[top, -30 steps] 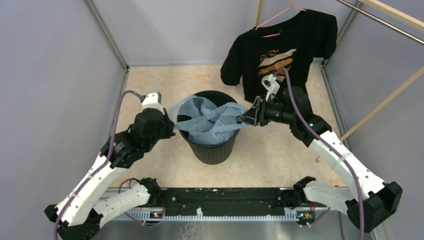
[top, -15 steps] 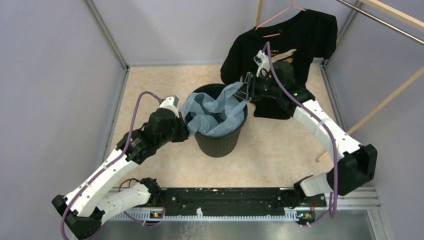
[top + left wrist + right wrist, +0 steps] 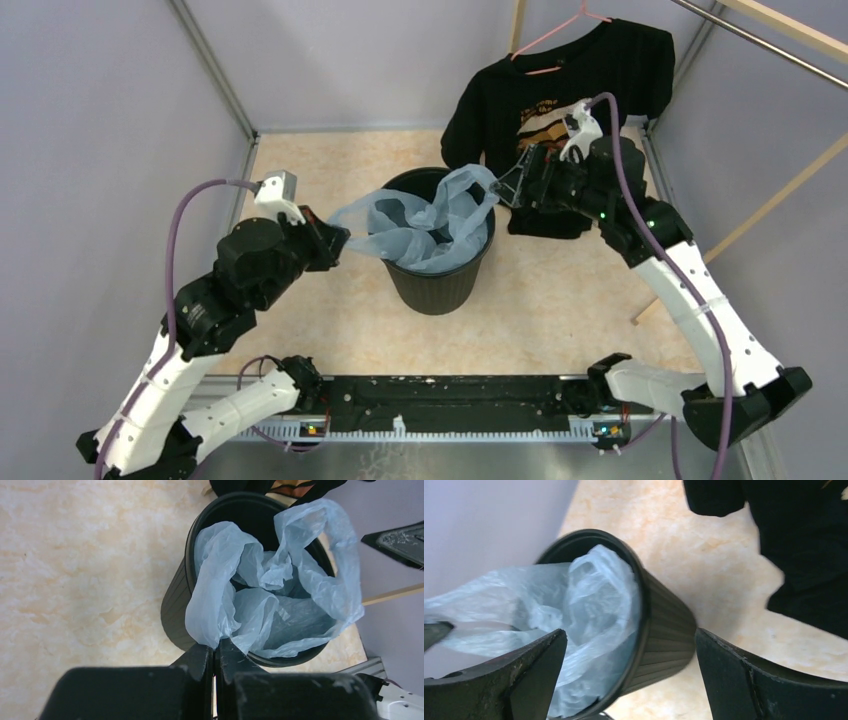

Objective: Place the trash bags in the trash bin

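Left claw (image 3: 215, 652) is clamped shut on an edge of the trash bag (image 3: 280, 615), right claw (image 3: 508, 186) is spread wide with nothing gripped.
Most of the film is bunched inside the trash bin (image 3: 175, 600), edges draped over the rim; one corner is pulled out leftward, probably so the mouth can be stretched over that side. A loose loop is seen by the right claw.

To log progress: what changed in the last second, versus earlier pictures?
The right tool opened, releasing the trash bag, and drew back rightward. The left tool, shut on the bag's edge, lifted it higher. The trash bin shifted slightly back and rightward; the T-shirt stayed.
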`<act>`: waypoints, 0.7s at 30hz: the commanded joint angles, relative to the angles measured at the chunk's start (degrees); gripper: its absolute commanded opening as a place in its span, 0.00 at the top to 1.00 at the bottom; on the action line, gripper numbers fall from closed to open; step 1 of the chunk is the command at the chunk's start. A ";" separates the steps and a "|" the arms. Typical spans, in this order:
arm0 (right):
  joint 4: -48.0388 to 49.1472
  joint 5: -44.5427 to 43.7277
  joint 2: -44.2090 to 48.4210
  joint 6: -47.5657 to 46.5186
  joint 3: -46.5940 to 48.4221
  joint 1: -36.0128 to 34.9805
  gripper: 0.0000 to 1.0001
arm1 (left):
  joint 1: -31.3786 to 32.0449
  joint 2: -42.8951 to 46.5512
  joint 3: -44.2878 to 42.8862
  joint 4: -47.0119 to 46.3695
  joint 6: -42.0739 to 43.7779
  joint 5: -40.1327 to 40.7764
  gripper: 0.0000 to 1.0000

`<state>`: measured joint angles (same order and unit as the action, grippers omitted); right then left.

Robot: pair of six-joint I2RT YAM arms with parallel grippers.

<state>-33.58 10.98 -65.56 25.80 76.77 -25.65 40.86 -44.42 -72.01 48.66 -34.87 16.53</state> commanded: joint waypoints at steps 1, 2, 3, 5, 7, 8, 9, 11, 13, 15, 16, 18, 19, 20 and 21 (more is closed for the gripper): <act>4.31 3.50 3.34 14.11 -2.52 -2.24 0.01 | 0.10 -0.11 -1.57 -1.58 2.08 0.35 1.00; 4.13 2.69 3.21 14.28 -1.98 -4.22 0.02 | 0.12 -0.40 -1.48 -1.82 2.28 0.15 1.00; 3.98 1.54 3.05 14.43 -1.64 -5.58 0.02 | 0.10 -0.70 -1.57 -1.81 2.53 0.39 1.00; 4.69 0.17 2.56 15.20 -1.85 -7.95 0.06 | 0.10 -1.23 -2.23 -1.36 2.97 1.73 1.00; 6.22 0.89 2.00 17.84 -3.17 -8.82 0.16 | 0.10 -1.63 -3.02 -1.19 3.99 3.14 0.99; 7.83 1.52 1.86 19.15 -4.14 -9.03 0.18 | 0.11 -1.94 -3.61 -1.08 4.36 3.90 0.99; 9.98 1.58 1.84 20.27 -5.06 -9.30 0.19 | 0.10 -2.24 -4.12 -0.83 4.65 4.50 0.99; 12.96 0.47 1.84 22.19 -6.69 -9.93 0.20 | 0.11 -2.72 -4.69 -1.21 5.29 4.57 0.99; 14.90 -0.44 1.63 23.83 -8.02 -10.11 0.32 | 0.10 -2.85 -4.68 -1.68 5.79 4.47 0.99; 15.93 0.36 1.07 25.13 -8.47 -10.19 0.57 | 0.10 -2.93 -4.38 -1.84 6.35 4.81 0.99; 16.81 2.45 0.65 25.09 -8.44 -10.13 0.73 | 0.10 -3.02 -4.21 -1.70 6.70 5.61 0.99; 16.20 7.39 0.07 23.14 -7.26 -10.18 0.93 | 0.10 -3.47 -4.17 -1.05 8.29 7.43 0.99; 15.13 8.31 0.23 21.59 -6.56 -10.16 1.00 | 0.10 -3.97 -4.48 -0.43 9.49 8.05 1.00; 13.85 7.94 0.81 19.88 -6.15 -10.11 1.00 | 0.11 -4.64 -4.75 0.20 11.36 8.05 1.00; 11.59 6.04 1.50 17.50 -5.65 -9.76 1.00 | 0.10 -5.59 -5.22 1.24 12.86 8.35 1.00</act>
<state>-21.58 15.11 -65.63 47.94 68.14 -35.27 40.86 -48.01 -74.61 48.31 -28.16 21.82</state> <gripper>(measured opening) 0.016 0.008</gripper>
